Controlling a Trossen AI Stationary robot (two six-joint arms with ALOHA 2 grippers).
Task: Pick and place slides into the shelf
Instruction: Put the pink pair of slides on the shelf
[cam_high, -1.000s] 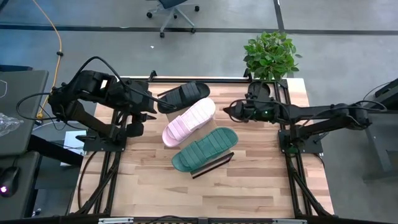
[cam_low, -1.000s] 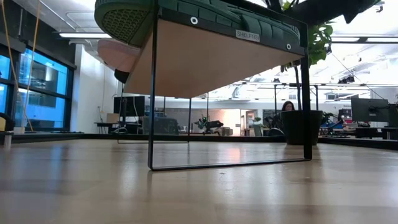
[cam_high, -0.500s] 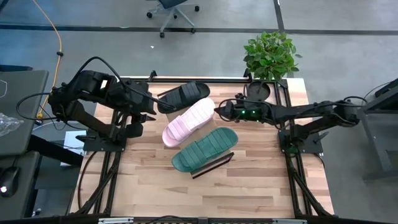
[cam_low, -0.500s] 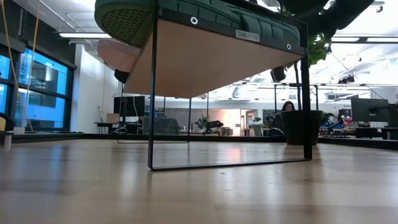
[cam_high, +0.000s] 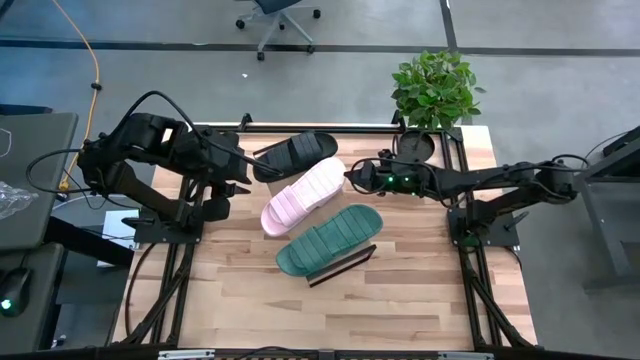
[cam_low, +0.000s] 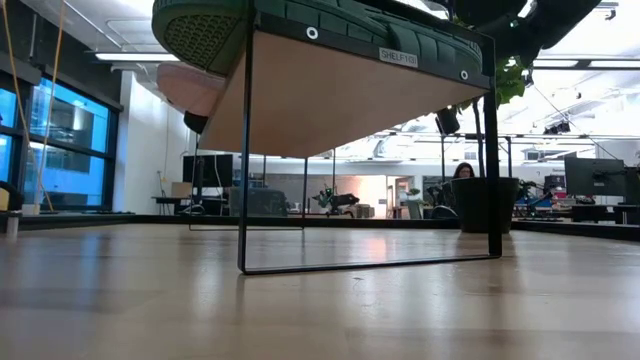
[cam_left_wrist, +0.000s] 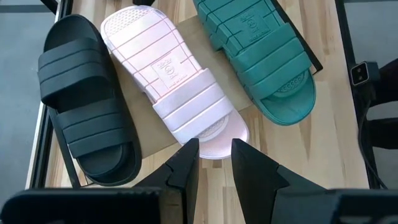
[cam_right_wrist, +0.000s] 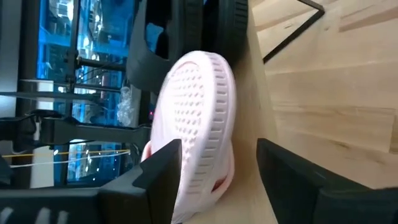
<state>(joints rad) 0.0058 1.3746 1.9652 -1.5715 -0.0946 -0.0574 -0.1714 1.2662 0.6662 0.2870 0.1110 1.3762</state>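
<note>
Three slides lie side by side on the light-wood shelf (cam_high: 262, 203): a black one (cam_high: 295, 152) farthest, a pale pink one (cam_high: 304, 195) in the middle, a dark green one (cam_high: 330, 240) nearest. The low view shows the shelf's underside (cam_low: 340, 95) raised on thin dark rails (cam_low: 245, 150), with the green slide (cam_low: 300, 20) on top. My right gripper (cam_high: 350, 177) is open at the pink slide's heel end (cam_right_wrist: 199, 118), a finger on either side. My left gripper (cam_left_wrist: 214, 158) hangs open above the pink slide's toe end, holding nothing. My right gripper comes nearly level from the table's right, its fingers (cam_right_wrist: 165, 177) standing astride the pink slide's heel end (cam_right_wrist: 202, 155). Whether a finger touches the slide, I cannot tell. The slide lies flat on the shelf.
A potted plant (cam_high: 435, 90) stands at the table's far right corner. Bare tabletop (cam_high: 320, 310) stretches from the shelf to the near edge. A desk (cam_high: 30, 170) stands beyond the table's left side, an office chair (cam_high: 280, 15) on the floor behind.
My right gripper has moved toward the table's left and slightly down, up to the pink slide's heel end. The three slides and the shelf have stayed where they were.
</note>
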